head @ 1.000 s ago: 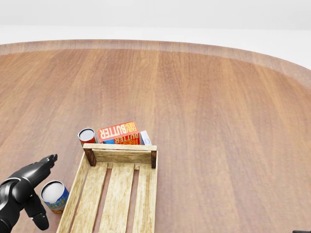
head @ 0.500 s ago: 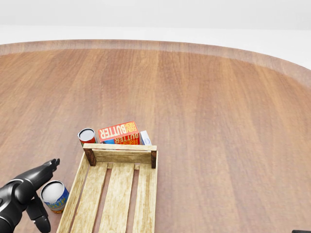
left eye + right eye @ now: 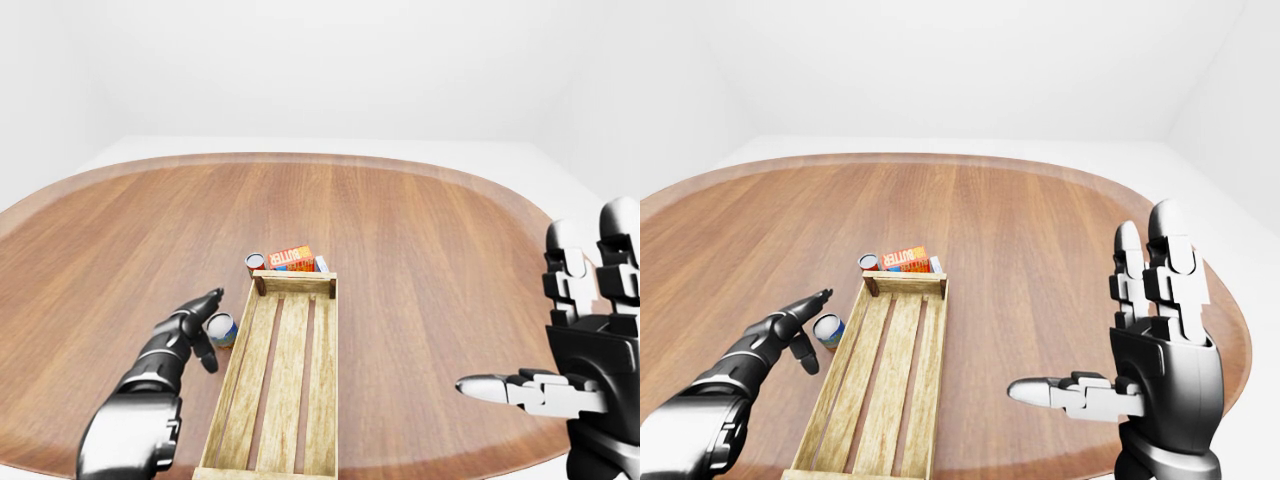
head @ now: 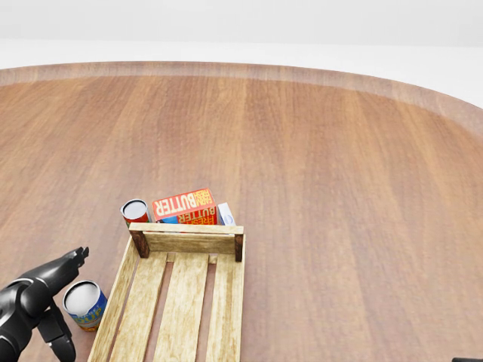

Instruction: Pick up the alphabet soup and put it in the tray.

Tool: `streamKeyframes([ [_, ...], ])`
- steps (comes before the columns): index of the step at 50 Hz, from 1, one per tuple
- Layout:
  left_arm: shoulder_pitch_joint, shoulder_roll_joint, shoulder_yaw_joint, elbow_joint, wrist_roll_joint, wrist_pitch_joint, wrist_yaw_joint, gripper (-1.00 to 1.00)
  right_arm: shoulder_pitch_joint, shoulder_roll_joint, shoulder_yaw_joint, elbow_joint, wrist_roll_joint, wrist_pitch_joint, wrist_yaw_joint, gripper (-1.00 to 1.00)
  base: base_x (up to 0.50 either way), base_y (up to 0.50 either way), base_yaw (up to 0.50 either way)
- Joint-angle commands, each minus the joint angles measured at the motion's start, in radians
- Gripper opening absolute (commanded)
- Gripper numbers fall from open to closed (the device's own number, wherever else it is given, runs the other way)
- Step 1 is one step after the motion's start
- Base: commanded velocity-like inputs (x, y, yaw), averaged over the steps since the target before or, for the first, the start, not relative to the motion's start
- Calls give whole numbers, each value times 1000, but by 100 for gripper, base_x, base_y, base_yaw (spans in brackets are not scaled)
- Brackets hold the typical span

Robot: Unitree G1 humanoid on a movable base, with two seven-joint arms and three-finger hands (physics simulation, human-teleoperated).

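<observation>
The alphabet soup, a blue-and-yellow can (image 4: 84,303) with a white lid, stands upright on the table just left of the wooden slatted tray (image 4: 190,243). My left hand (image 4: 62,302) is open at the can's left side. Its index finger points over the can and its thumb hangs below; the fingers do not close round the can. In the right-eye view my right hand (image 3: 1095,330) is raised at the right, open with spread fingers, holding nothing.
A red can (image 4: 136,211) and an orange butter box (image 4: 183,204) stand against the tray's top end, with a pale box (image 4: 226,215) beside them. The round wooden table's edge (image 3: 480,185) curves round at the top and right.
My left hand has sunk a little toward the bottom left beside the can. The can, the tray and the camera have not moved.
</observation>
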Motion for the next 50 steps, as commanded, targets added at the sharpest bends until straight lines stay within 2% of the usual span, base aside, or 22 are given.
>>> streamKeyframes([
  [1, -18, -3, 2, 12, 14, 0, 16, 100, 4, 3, 3, -6, -3, 0, 2, 100, 0, 0, 0],
  [5, -9, -13, 4, 19, 18, 0, 30, 100, 8, 6, 0, -8, 1, 0, 4, 100, 0, 0, 0],
  [14, -18, -5, 14, 21, 15, 0, 8, 100, 12, 12, -5, 4, 1, 0, 13, 100, 0, 0, 0],
  [24, -15, -17, 19, 32, 19, 18, 13, 100, 16, 12, -7, 3, 3, 0, 13, 100, 0, 0, 0],
  [34, -30, -15, 32, 34, 21, 55, 11, 100, 22, 19, -13, -2, 4, 0, 22, 100, 0, 0, 0],
  [45, -27, -21, 37, 37, 19, 64, 15, 100, 15, 18, -14, -4, 1, 0, 22, 100, 0, 0, 0],
  [49, -30, -22, 40, 39, 19, 76, 12, 100, 13, 16, -11, 1, -1, 0, 20, 100, 0, 0, 0],
  [50, -31, -22, 41, 39, 19, 78, 13, 75, 11, 15, -11, 3, -1, 0, 18, 100, 0, 0, 0],
])
